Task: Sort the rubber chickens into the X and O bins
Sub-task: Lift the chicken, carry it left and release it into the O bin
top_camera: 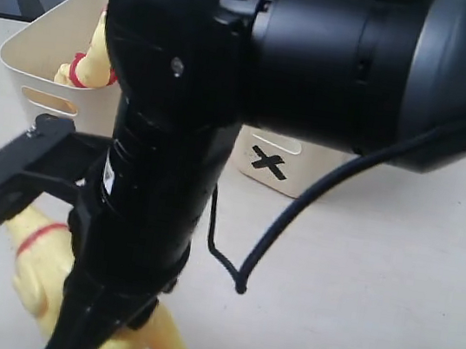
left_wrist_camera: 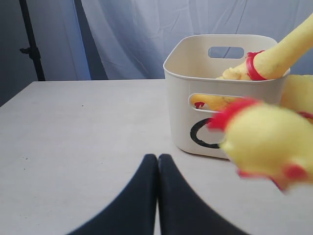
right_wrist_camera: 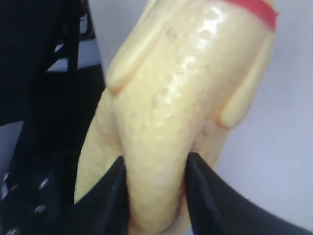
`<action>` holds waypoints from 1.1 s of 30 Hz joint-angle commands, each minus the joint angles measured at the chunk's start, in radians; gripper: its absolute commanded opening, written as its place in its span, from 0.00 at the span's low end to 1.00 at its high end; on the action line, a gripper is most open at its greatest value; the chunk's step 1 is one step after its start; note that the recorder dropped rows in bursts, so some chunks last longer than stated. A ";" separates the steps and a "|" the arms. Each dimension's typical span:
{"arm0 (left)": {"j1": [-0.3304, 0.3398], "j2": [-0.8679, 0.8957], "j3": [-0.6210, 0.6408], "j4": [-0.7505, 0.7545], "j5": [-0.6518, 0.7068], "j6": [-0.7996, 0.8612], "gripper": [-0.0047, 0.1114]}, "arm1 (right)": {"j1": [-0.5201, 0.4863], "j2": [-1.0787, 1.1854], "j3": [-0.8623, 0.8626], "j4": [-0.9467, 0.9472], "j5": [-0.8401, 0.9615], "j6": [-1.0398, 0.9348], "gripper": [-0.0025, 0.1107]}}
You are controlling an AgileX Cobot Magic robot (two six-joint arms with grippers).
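My right gripper is shut on the body of a plump yellow rubber chicken, with a finger on each flank. In the exterior view this chicken lies low at the front left under the right arm, which hides the fingers. The cream O bin holds a second chicken, its ringed neck poking over the rim. In the exterior view the O bin stands far left and the X bin behind the arm. My left gripper is shut and holds nothing, short of the O bin.
The right arm's thick black body and its cable fill most of the exterior view. A blurred chicken head looms close in the left wrist view, in front of the O bin. A pale curtain hangs behind the table.
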 commanded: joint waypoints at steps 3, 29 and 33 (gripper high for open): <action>-0.004 -0.005 -0.002 0.000 -0.014 -0.006 0.04 | -0.001 -0.018 -0.009 0.076 -0.629 -0.306 0.02; -0.004 -0.005 -0.002 0.000 -0.014 -0.006 0.04 | -0.283 0.454 -0.577 -0.213 -1.325 0.060 0.11; -0.004 -0.005 -0.002 0.000 -0.014 -0.006 0.04 | -0.291 0.485 -0.621 -0.209 -1.242 -0.031 0.51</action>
